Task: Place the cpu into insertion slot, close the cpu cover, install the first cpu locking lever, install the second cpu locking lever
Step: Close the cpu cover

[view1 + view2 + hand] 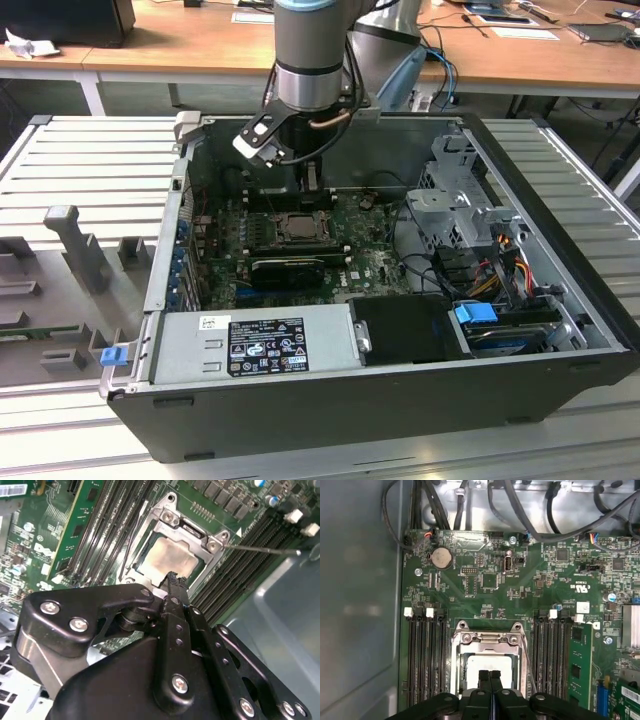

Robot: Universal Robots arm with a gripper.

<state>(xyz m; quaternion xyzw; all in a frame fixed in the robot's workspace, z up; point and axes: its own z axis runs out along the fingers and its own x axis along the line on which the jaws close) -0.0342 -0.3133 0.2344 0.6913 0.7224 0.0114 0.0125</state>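
The cpu (167, 560) lies flat in its insertion slot on the green motherboard, grey metal top up; it shows too in the first wrist view (487, 665) and the exterior view (297, 228). The cpu cover (487, 639), a silver frame, lies down around it, with the chip showing through its window. My gripper (172, 577) is shut with nothing between its fingers, and its tips (490, 674) hover over the chip's edge. One thin wire locking lever (260, 549) sticks out sideways from the socket corner. Another wire lever (127, 547) runs along the opposite side.
Black memory slots (425, 655) flank the socket on both sides. A long black card (285, 268) lies just in front of the socket in the exterior view. The case wall (360, 605), cable bundles (520, 510) and a drive cage (460, 210) hem the board in.
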